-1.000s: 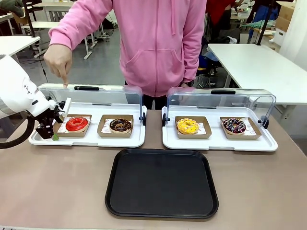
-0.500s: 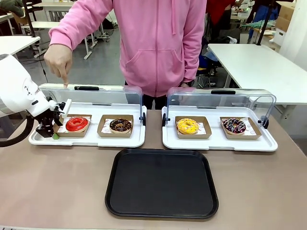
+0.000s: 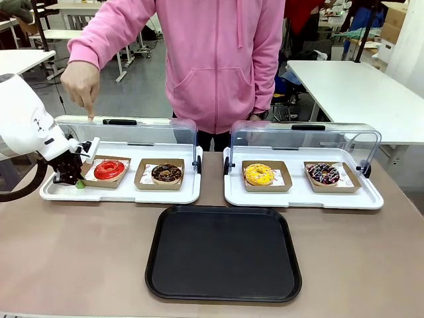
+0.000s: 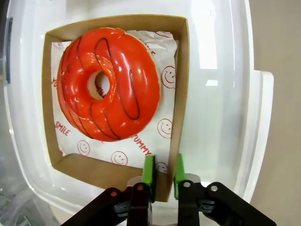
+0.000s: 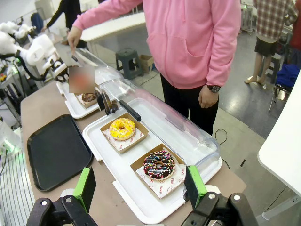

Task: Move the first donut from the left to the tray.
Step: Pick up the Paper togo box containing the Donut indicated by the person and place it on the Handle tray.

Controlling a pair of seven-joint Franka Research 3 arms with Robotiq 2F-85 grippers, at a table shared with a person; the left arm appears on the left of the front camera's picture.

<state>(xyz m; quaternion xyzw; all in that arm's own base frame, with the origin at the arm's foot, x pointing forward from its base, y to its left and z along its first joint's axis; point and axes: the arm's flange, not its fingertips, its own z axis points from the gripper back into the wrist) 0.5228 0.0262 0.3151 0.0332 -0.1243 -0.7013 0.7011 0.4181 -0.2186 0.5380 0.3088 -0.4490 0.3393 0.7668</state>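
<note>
Two words, "SMILE" and "YUMMY", line the red donut [image 4: 108, 89] holder; left pincer [image 4: 163, 172] is closing on its wall.

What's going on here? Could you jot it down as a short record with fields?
Left gripper: closing on the cardboard holder's wall
Red-glazed donut: in that holder, inside the left display tray
Right gripper: open, holding nothing, facing the right display tray
Black tray: bare, nearer the robot
Person's hand: pointing down
</note>
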